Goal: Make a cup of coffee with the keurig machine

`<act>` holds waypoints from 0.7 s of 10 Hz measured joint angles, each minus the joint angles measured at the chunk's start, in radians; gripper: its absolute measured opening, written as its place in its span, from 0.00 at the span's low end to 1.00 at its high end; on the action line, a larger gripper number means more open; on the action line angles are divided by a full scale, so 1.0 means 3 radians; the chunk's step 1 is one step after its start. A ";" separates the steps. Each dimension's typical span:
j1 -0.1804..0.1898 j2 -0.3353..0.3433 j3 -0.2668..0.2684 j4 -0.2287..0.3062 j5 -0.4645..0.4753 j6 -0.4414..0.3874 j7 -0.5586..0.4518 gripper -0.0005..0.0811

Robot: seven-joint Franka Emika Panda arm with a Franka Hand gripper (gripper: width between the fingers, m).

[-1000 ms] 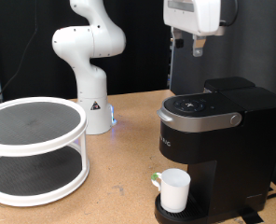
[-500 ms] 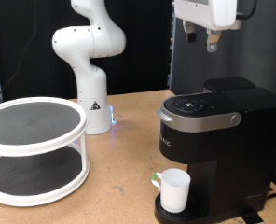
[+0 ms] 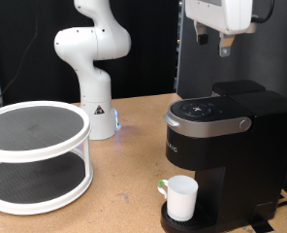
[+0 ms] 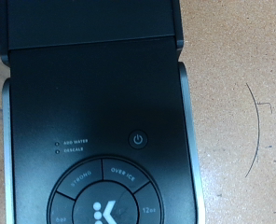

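The keurig machine (image 3: 226, 146) stands on the wooden table at the exterior view's right, with its lid down. The wrist view shows its black top (image 4: 91, 103) from straight above, with the power button (image 4: 138, 140) and the round button ring (image 4: 105, 201). The white cup (image 3: 181, 197) stands on the drip tray under the spout, handle to the exterior view's left. My gripper (image 3: 211, 41) hangs high above the machine's top, open and empty. Its fingers do not show in the wrist view.
A white two-tier round rack (image 3: 37, 155) stands on the table (image 3: 124, 184) at the exterior view's left. My own white robot arm (image 3: 93, 68) stands behind it at the back. A black backdrop closes the rear.
My gripper has risen and moved toward the exterior view's right, above the machine. The cup and the machine have not moved.
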 joint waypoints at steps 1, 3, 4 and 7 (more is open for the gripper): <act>0.0000 0.0019 0.0006 -0.0011 -0.0056 -0.0005 0.0000 0.99; 0.0000 0.0060 0.0016 -0.0049 -0.0131 -0.0004 0.0000 0.99; 0.0000 0.0073 0.0016 -0.0083 -0.0154 0.0014 0.0000 0.99; 0.0000 0.0071 0.0015 -0.0277 -0.0219 0.0241 -0.0001 0.97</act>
